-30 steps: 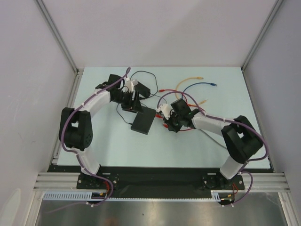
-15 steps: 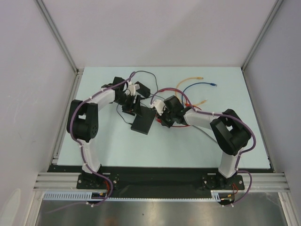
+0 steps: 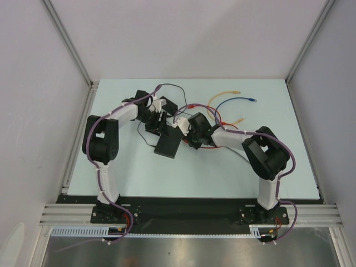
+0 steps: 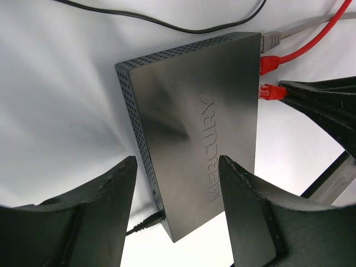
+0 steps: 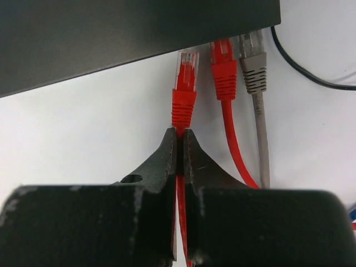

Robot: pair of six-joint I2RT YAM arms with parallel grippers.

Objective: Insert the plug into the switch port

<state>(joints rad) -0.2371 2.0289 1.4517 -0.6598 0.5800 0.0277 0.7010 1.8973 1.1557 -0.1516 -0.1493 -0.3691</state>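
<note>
The flat black switch point(image 3: 168, 146) lies mid-table, its top marked MERCURY point(image 4: 189, 122). My left gripper point(image 4: 177, 167) is open, its fingers point(image 4: 105, 194) standing either side of the box's end, over it. My right gripper point(image 5: 182, 133) is shut on a red cable just behind its red plug point(image 5: 184, 83). The plug's clear tip sits at the switch's port edge point(image 5: 139, 33), left of a second red plug point(image 5: 223, 69) and a grey plug point(image 5: 253, 67) that are seated there. The sockets themselves are hidden under that edge. From above, the right gripper point(image 3: 186, 134) is at the switch's right side.
A small black power adapter point(image 3: 169, 104) with a thin black cord lies behind the left gripper. Yellow point(image 3: 222, 94) and blue point(image 3: 239, 100) cables loop at the back right. A black lead point(image 4: 146, 222) is plugged into the switch's left side. Enclosure walls ring the table.
My right arm has swung left, bringing the red plug up to the switch's port edge. The left arm's elbow has shifted; its gripper stays over the switch, still open.
</note>
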